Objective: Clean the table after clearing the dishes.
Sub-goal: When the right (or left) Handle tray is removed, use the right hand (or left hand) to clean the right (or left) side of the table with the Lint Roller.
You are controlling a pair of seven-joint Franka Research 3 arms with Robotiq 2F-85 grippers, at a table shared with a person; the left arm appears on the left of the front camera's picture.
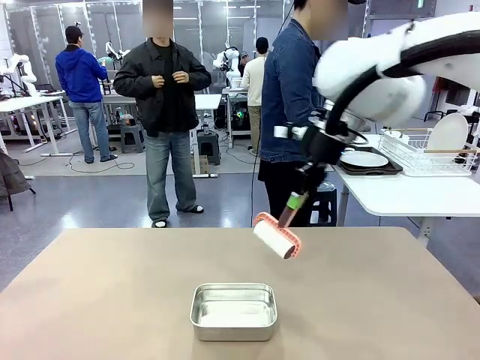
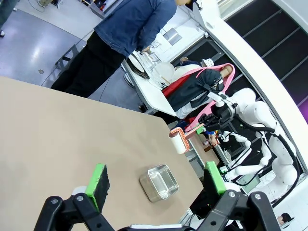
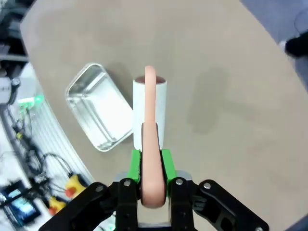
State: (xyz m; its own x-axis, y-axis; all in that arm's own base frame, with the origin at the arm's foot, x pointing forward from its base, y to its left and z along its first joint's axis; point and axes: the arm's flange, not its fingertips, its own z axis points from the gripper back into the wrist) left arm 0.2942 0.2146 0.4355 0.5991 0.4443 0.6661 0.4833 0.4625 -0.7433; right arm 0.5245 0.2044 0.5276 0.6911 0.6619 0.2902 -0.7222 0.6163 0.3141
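**Worktop during the cleaning stage.** The large rectangular beige-brown matte worktop (image 1: 97, 300) carried a small rectangular steel pan (image 1: 234, 311), used here as the landmark, near the robot-side edge. The right pincer (image 3: 151, 166) was clamped on the salmon-pink handle of a white-rolled lint roller (image 1: 276, 236), with a green pad on either side of the handle. The roll hung tilted over the worktop, just beyond the pan and to its right. The left pincer (image 2: 156, 182) stood wide and empty above the worktop, well apart from the pan. Far beyond the pan, to the right, a round white plate (image 1: 364, 159) lay on a dark brown tray (image 1: 375, 171) on a smaller white table (image 1: 405, 196). A second white plate (image 1: 448, 133) stood upright in a white wire rack (image 1: 420, 154).
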